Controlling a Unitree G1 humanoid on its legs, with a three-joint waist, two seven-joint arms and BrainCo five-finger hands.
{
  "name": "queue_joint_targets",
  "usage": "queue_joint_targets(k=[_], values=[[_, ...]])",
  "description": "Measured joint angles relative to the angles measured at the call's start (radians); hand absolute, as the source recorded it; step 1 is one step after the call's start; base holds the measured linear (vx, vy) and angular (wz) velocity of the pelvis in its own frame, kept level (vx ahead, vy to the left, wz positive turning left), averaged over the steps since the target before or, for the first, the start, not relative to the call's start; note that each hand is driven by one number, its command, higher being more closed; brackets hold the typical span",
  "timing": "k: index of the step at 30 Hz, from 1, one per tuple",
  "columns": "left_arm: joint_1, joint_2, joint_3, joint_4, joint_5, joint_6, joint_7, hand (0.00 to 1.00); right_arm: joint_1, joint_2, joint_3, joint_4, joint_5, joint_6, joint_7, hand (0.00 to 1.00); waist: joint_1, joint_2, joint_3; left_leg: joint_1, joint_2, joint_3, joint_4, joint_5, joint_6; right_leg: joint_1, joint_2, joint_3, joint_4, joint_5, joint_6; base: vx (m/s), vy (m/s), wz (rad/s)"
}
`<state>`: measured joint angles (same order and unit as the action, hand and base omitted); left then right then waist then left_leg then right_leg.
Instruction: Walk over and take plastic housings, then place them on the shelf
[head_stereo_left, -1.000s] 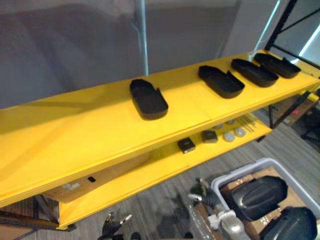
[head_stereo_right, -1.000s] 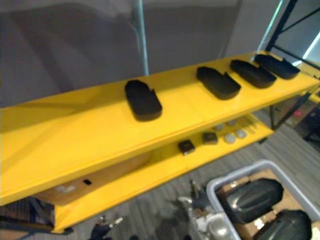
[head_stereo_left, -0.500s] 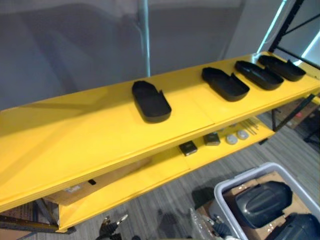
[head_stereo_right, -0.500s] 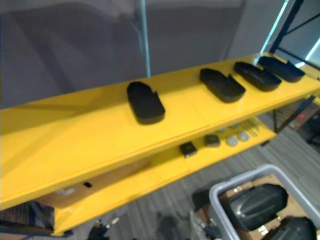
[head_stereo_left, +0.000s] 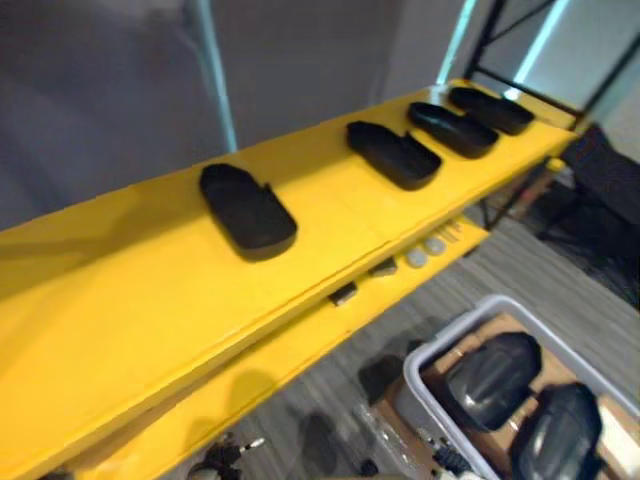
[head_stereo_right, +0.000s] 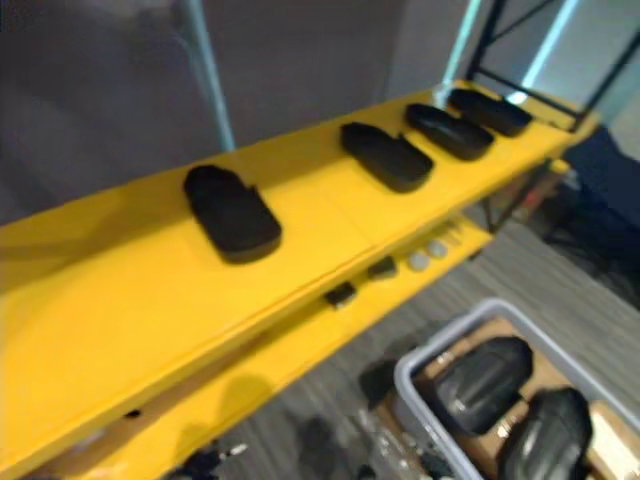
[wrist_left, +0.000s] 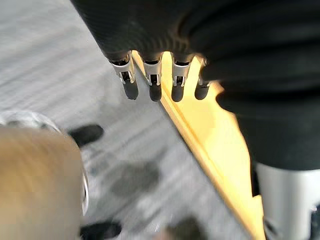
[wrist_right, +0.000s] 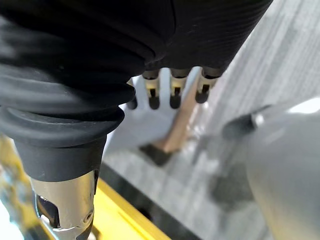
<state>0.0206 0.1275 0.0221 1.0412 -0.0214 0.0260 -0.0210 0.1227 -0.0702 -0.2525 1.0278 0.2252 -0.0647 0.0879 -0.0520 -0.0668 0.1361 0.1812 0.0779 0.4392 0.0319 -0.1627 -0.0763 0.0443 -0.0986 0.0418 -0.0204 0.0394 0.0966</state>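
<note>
Camera swung since the earlier frames, so the whole scene slid toward 9 o'clock; the shelf contents lie as before. Four black plastic housings sit in a row on the yellow top shelf (head_stereo_left: 150, 290): nearest housing (head_stereo_left: 248, 207) just left of centre, then second housing (head_stereo_left: 392, 154), third housing (head_stereo_left: 452, 129) and far housing (head_stereo_left: 490, 110) trailing toward 1 o'clock, all apart from each other. Two more, the bin housings (head_stereo_left: 492, 366), lie dome side up close together in the grey bin (head_stereo_left: 445, 333) on the floor at 5 o'clock. Lower shelf (head_stereo_left: 300, 345) carries small parts (head_stereo_left: 343, 294) just under the top shelf's front edge. Left hand (wrist_left: 152, 82) hangs fingers-down over the grey floor (wrist_left: 60, 60) beside a yellow shelf edge, fingers straight, slightly spread, holding nothing. Right hand (wrist_right: 172, 90) likewise hangs fingers-down, fingers straight and empty.
</note>
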Motion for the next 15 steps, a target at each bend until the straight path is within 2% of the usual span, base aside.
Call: queue_joint_targets(k=[1, 3, 6, 8, 10, 12, 15], values=[[-0.014, -0.003, -0.004, 0.000, -0.001, 0.000, -0.002, 0.00, 0.010, -0.001, 0.001, 0.000, -0.017, -0.001, 0.002, 0.00, -0.014, 0.000, 0.001, -0.009, 0.005, 0.028, 0.028, -0.018, 0.000, -0.017, 0.004, -0.003, -0.005, 0.016, 0.001, -0.05, 0.030, -0.91], [-0.033, -0.007, -0.006, -0.001, -0.022, -0.001, 0.002, 0.00, 0.022, -0.008, 0.016, 0.001, -0.050, -0.001, 0.011, 0.00, -0.015, 0.011, 0.011, -0.012, 0.018, 0.078, 0.069, -0.043, 0.002, -0.042, 0.022, -0.007, -0.017, 0.059, -0.017, -0.05, 0.021, -1.10], [-0.057, -0.008, -0.008, -0.001, -0.064, 0.000, 0.015, 0.00, 0.028, -0.012, 0.022, 0.002, -0.084, -0.001, 0.027, 0.00, -0.015, 0.018, 0.018, -0.051, 0.020, 0.063, 0.145, -0.094, 0.008, -0.080, 0.024, 0.016, -0.028, 0.071, -0.005, -0.07, -0.049, -0.94], [-0.082, -0.010, -0.037, -0.002, -0.092, 0.004, 0.018, 0.00, 0.042, -0.011, 0.022, 0.008, -0.106, 0.003, 0.036, 0.00, -0.018, 0.028, 0.034, -0.085, 0.019, 0.004, 0.210, -0.117, 0.014, -0.090, 0.020, 0.025, -0.033, 0.076, 0.003, -0.08, -0.079, -0.25], [-0.061, -0.022, -0.035, -0.001, -0.091, 0.005, 0.015, 0.00, 0.051, -0.015, 0.038, 0.015, -0.119, 0.011, 0.033, 0.00, -0.011, 0.035, 0.039, -0.124, 0.008, -0.187, 0.285, -0.153, 0.034, -0.094, 0.029, 0.056, -0.043, 0.090, 0.002, -0.05, -0.184, -0.32], [-0.032, -0.031, -0.034, 0.000, -0.090, 0.007, 0.015, 0.00, 0.034, -0.028, 0.042, 0.016, -0.118, 0.023, 0.033, 0.00, 0.006, 0.048, 0.047, -0.131, 0.005, -0.289, 0.304, -0.207, 0.028, -0.097, 0.051, 0.095, -0.056, 0.103, -0.012, -0.07, -0.116, -0.65], [-0.006, -0.018, -0.031, -0.002, -0.090, 0.010, 0.018, 0.00, 0.030, -0.027, 0.044, 0.021, -0.119, 0.033, 0.031, 0.00, 0.024, 0.050, 0.049, -0.130, 0.002, -0.259, 0.335, -0.241, 0.034, -0.101, 0.056, 0.124, -0.058, 0.118, -0.025, -0.07, 0.025, -0.48]])
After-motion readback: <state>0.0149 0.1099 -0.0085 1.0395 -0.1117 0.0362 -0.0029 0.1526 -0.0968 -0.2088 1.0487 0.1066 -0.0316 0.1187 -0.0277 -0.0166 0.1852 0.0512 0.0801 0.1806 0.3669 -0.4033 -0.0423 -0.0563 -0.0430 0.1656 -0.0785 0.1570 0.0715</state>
